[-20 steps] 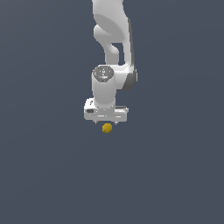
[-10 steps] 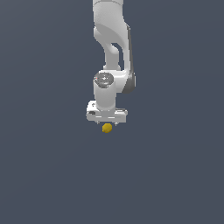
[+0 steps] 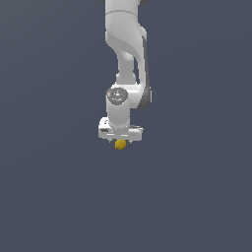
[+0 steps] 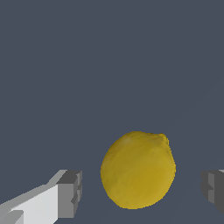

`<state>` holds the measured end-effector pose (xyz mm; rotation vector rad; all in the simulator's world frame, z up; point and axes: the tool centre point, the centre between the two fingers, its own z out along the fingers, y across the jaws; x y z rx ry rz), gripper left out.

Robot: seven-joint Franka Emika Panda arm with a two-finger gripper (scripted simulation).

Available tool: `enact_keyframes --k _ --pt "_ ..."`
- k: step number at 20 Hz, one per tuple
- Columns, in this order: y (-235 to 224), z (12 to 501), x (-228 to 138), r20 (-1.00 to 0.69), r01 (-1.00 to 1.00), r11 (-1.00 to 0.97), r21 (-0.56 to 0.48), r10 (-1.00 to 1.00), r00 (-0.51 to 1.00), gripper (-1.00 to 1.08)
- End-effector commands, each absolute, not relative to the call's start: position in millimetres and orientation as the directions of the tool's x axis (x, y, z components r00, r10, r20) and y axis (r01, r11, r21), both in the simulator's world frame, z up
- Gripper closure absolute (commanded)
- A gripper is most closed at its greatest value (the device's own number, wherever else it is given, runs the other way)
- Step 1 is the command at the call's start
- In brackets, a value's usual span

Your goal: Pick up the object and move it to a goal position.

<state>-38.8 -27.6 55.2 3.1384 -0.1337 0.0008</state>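
A: What differs from half a second ago?

B: Little. In the exterior view the white jointed robot arm [image 3: 125, 54] has lowered slightly. Its wrist hub now sits a touch lower than where it was, and the white end effector [image 3: 120, 139] sits slightly lower too. The small matte yellow lemon-shaped object [image 3: 120, 144] has stayed in its place just under the end effector's lower edge, a little below the frame's centre.

A: And where does the object lie relative to the end effector now?

B: In the exterior view it peeks out directly beneath the middle of the end effector, touching or nearly touching its underside. In the wrist view the object [image 4: 138, 170] fills the lower middle of the frame, between the two grey pads [image 4: 70, 193].

A: Are the fingers clamped on it?

B: No. The wrist view shows a plain gap of dark grey background on each side of the object, so the fingers stand apart and neither pad touches it.

A: What lies around them?

B: Only the flat dark grey-blue background [image 3: 49, 197].
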Motion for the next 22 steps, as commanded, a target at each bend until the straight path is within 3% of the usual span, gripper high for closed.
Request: enact_keyframes --k 1,8,9,22 --pt "-27 42 -40 0.0 -0.085 -0.996 0.0 -0.085 0.996 -0.92" --pt "-27 28 -39 0.0 -0.086 -0.996 0.0 -0.086 0.996 -0.92" --pt "-27 28 -39 0.0 -0.086 -0.996 0.0 -0.086 0.996 1.08" --pt "-28 31 -38 0.001 -0.086 -0.996 0.0 -0.086 0.996 1.08"
